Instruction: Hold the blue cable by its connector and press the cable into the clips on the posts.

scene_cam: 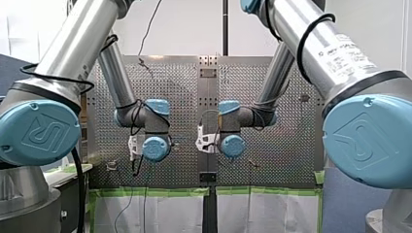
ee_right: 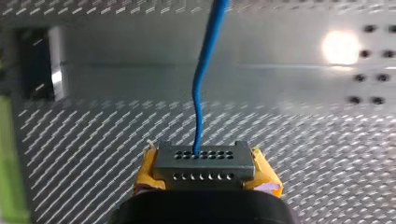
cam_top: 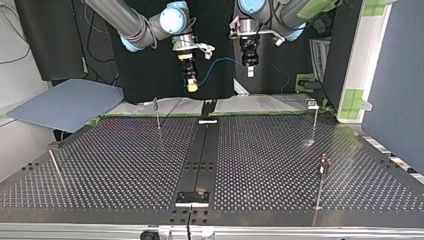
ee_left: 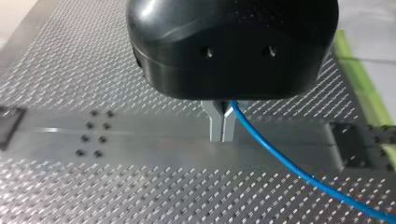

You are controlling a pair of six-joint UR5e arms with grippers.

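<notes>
In the top view the blue cable (cam_top: 216,64) sags between my two grippers, high above the table's far edge. My right gripper (cam_top: 191,86), at that view's left, is shut on the grey connector (ee_right: 204,163); its yellow pads (ee_right: 266,179) clamp both sides. The cable (ee_right: 205,84) rises from the connector's top row of holes. My left gripper (cam_top: 249,71) is black with metal fingers (ee_left: 216,126). It is shut on the cable (ee_left: 299,172), which trails away beside it. Thin posts with clips stand on the table: one (cam_top: 157,111) at the far left, two (cam_top: 314,120) (cam_top: 323,172) at the right.
A black strip (cam_top: 200,160) runs down the middle of the perforated table (cam_top: 110,170). Another thin rod (cam_top: 56,167) leans near the top view's left edge. A blue-grey panel (cam_top: 65,105) lies beyond the far left corner, and green-taped boards (cam_top: 356,100) stand at the right.
</notes>
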